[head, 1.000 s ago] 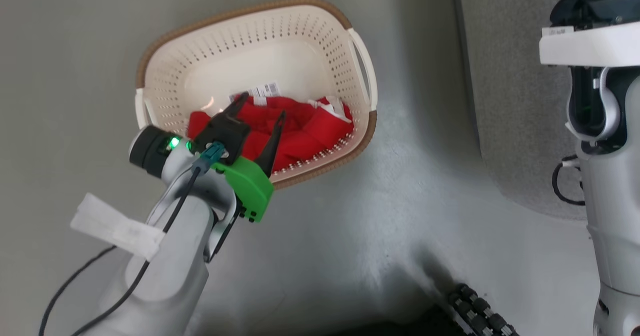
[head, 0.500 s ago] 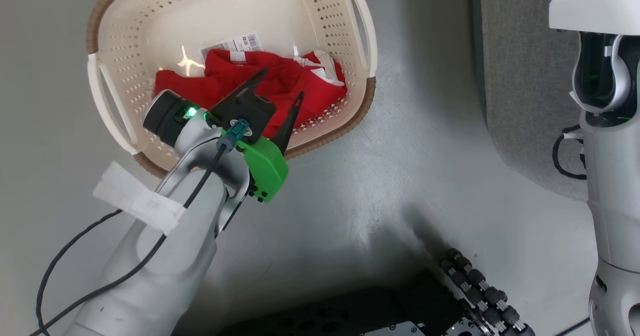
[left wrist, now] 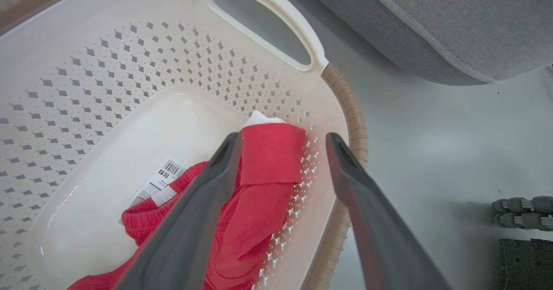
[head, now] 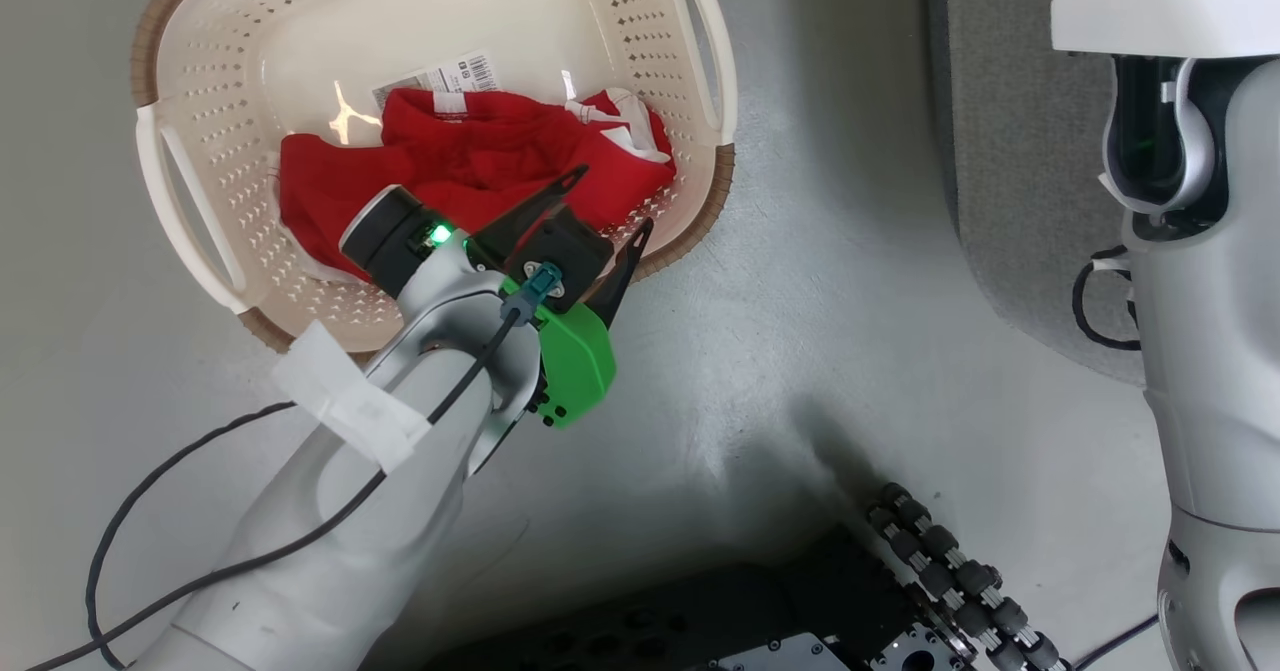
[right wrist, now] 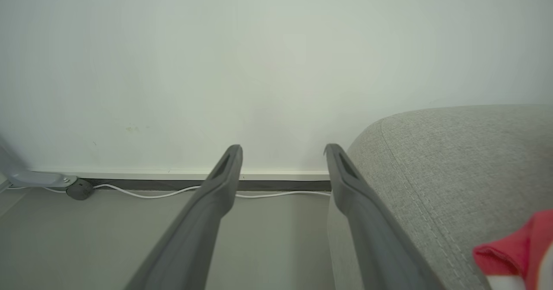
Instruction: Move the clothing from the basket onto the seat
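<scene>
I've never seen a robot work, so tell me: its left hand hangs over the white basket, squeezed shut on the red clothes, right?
Not quite. The left hand hangs over the white basket, but it is open, not shut: its two fingers stand apart and grip nothing. The red clothes lie loose in the basket. The left wrist view shows this.

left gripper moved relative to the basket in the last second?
Yes. Against the basket, the open left gripper has shifted right: from near the label sticker to the right end of the clothing by the near rim.
</scene>
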### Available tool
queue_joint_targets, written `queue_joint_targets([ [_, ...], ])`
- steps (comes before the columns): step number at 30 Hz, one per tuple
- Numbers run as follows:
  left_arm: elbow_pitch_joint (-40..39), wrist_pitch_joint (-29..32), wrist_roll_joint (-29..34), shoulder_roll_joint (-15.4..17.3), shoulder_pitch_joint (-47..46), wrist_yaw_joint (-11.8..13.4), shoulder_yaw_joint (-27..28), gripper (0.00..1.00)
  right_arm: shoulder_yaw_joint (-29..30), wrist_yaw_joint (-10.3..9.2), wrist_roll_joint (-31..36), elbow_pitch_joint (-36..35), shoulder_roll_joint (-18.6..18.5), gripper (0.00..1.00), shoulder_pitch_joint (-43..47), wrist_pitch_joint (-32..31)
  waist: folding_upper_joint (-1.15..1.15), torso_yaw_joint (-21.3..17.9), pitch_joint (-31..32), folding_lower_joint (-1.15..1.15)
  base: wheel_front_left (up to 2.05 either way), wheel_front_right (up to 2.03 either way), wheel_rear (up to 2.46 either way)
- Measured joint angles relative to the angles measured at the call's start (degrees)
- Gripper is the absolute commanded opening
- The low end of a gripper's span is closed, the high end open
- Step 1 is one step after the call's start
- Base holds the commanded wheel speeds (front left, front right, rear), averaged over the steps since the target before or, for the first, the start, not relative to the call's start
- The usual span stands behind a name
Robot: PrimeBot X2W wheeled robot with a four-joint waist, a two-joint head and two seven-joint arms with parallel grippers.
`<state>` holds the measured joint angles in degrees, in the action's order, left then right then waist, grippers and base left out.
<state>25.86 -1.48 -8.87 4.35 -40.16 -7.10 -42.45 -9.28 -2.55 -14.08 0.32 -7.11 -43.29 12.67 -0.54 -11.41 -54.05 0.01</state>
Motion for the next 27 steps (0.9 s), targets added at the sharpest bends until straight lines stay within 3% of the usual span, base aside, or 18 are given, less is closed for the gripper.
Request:
queue_joint_targets([
  [12,3.4,2.5,-0.6,1.8,-3.3,0.0,-2.5,1.0,-2.5,0.97,-0.1,1.0,1.8,1.0,-2.6,1.0,0.0,-3.2,-1.4,0.0,0.0,0.0,0.0],
  [27,8.1,4.5,-3.6,3.9,-4.6,0.0,-1.1,1.0,-3.7,1.02,-0.6,3.1,2.7,1.0,-4.0,1.7,0.0,-6.5,-3.6,0.0,0.0,0.0,0.0],
])
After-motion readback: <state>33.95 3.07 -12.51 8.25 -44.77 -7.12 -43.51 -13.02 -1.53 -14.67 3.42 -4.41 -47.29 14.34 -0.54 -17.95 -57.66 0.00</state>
